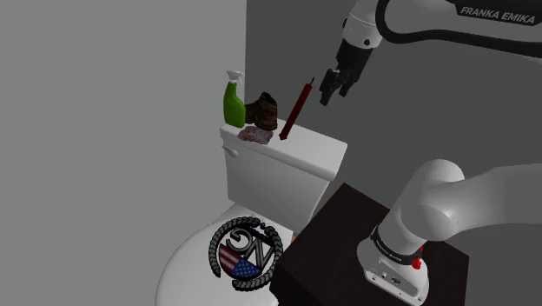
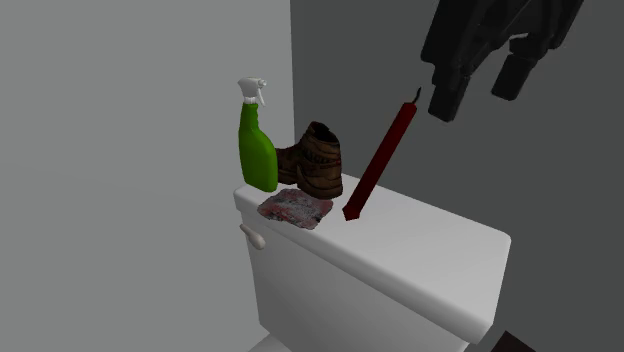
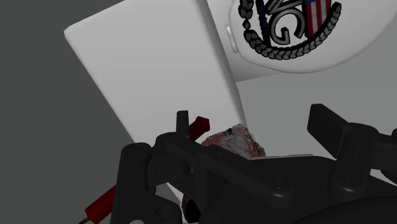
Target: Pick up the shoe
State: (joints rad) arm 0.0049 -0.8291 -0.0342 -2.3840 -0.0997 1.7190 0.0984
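Observation:
A brown ankle-high shoe (image 1: 262, 111) (image 2: 316, 160) stands upright at the back of the white toilet tank lid (image 1: 300, 149) (image 2: 420, 245), beside a green spray bottle. My black gripper (image 1: 335, 88) (image 2: 478, 88) (image 3: 254, 127) hangs in the air above the tank, up and off to the shoulder view's right of the shoe. It is open, its fingers apart with nothing between them. A leaning red candle (image 1: 296, 109) (image 2: 380, 160) stands between the gripper and the shoe.
The green spray bottle (image 1: 234, 103) (image 2: 256, 142) touches the shoe's left side in the shoulder view. A pinkish crumpled cloth (image 1: 254, 134) (image 2: 295, 208) (image 3: 238, 141) lies in front of the shoe. Below is the toilet lid with an emblem (image 1: 246, 252) (image 3: 286, 25). The dark stand (image 1: 347, 252) sits at the lower right.

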